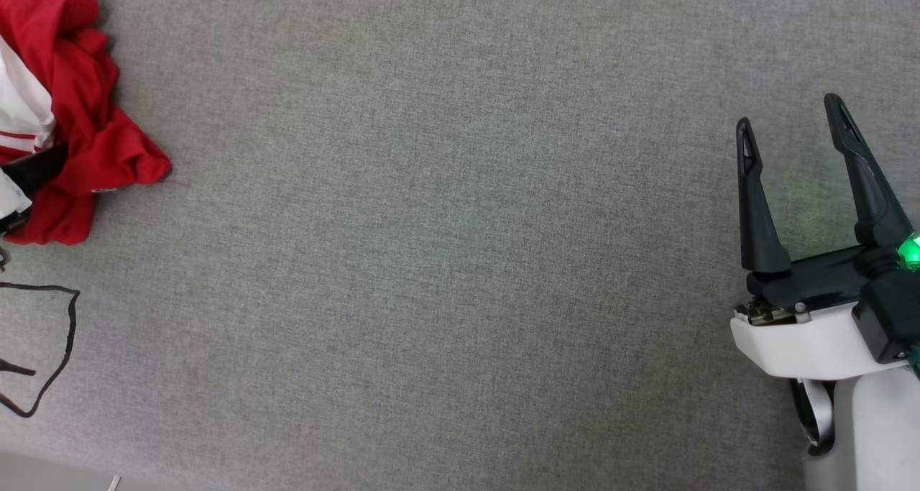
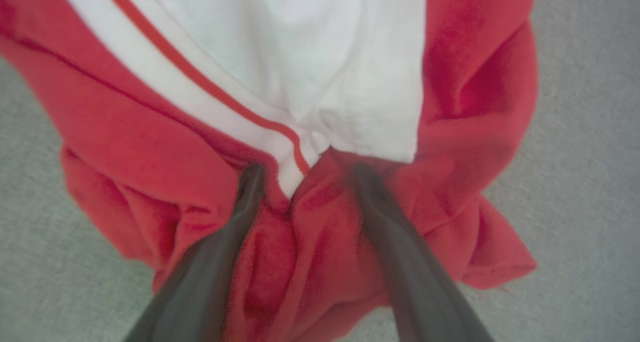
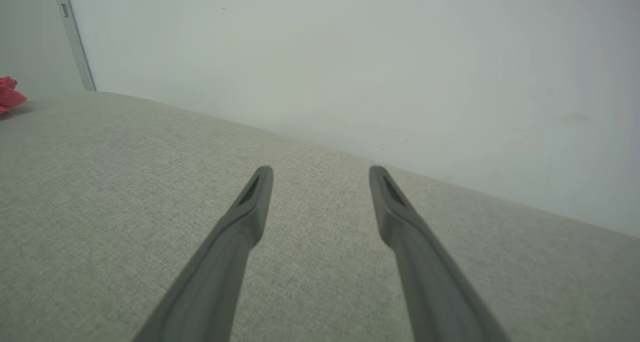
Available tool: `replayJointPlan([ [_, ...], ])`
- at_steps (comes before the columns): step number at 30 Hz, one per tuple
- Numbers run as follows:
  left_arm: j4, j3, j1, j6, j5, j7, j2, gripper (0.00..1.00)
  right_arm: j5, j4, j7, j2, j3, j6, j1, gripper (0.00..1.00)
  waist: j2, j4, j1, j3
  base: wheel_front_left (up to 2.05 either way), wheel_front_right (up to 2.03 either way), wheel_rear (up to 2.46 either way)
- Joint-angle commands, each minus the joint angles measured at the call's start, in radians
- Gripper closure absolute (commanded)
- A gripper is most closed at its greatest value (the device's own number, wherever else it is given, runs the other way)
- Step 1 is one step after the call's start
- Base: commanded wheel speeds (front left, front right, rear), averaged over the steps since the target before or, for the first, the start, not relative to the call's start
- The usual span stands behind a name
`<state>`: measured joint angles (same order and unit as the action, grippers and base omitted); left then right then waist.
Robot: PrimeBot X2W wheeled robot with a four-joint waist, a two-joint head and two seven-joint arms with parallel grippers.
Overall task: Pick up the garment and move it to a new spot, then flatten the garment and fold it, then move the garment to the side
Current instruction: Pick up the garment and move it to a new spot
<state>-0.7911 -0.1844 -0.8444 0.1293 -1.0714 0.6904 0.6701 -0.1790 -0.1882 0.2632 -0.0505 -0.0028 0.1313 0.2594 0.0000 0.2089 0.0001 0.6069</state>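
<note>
Your R gripper point(image 1: 789, 117) sits low right over the grey desk point(image 1: 431, 225), jaws wide. Your L gripper point(image 2: 305, 172) has jaws wide too, tips pressed into the crumpled red-and-white garment point(image 2: 150, 146), bunched at far left of head view.

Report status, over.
Left end effector open, astride crumpled garment. Right end effector open, over grey surface. Black cord lies near garment.
</note>
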Motion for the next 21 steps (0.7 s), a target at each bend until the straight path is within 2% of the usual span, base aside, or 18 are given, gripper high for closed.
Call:
replayJointPlan([
  [1, -0.023, -0.038, 0.048, 0.000, -0.001, 0.012, -0.043, 1.00, -0.004, -0.001, 0.002, 0.001, -0.001, -0.001, 0.013, 0.00, 0.0000, -0.001, -0.0001, -0.004, 0.00, 0.00, 0.00],
  [4, -0.002, -0.057, 0.028, 0.000, -0.002, -0.020, -0.016, 1.00, 0.007, 0.006, 0.002, 0.001, -0.003, -0.001, 0.009, 0.00, 0.0000, -0.002, -0.0001, -0.023, 0.00, 0.00, 0.00],
  [11, 0.081, -0.107, -0.045, 0.000, 0.025, -0.133, 0.087, 1.00, 0.052, 0.025, 0.002, 0.001, 0.002, -0.001, -0.006, 0.00, 0.0000, -0.021, -0.0001, -0.102, 0.00, 0.00, 0.00],
  [21, 0.339, -0.277, -0.128, 0.000, 0.042, -0.187, 0.191, 1.00, 0.125, 0.044, 0.002, 0.001, -0.008, -0.001, -0.033, 0.00, 0.0000, -0.072, -0.0001, -0.197, 0.00, 0.00, 0.00],
])
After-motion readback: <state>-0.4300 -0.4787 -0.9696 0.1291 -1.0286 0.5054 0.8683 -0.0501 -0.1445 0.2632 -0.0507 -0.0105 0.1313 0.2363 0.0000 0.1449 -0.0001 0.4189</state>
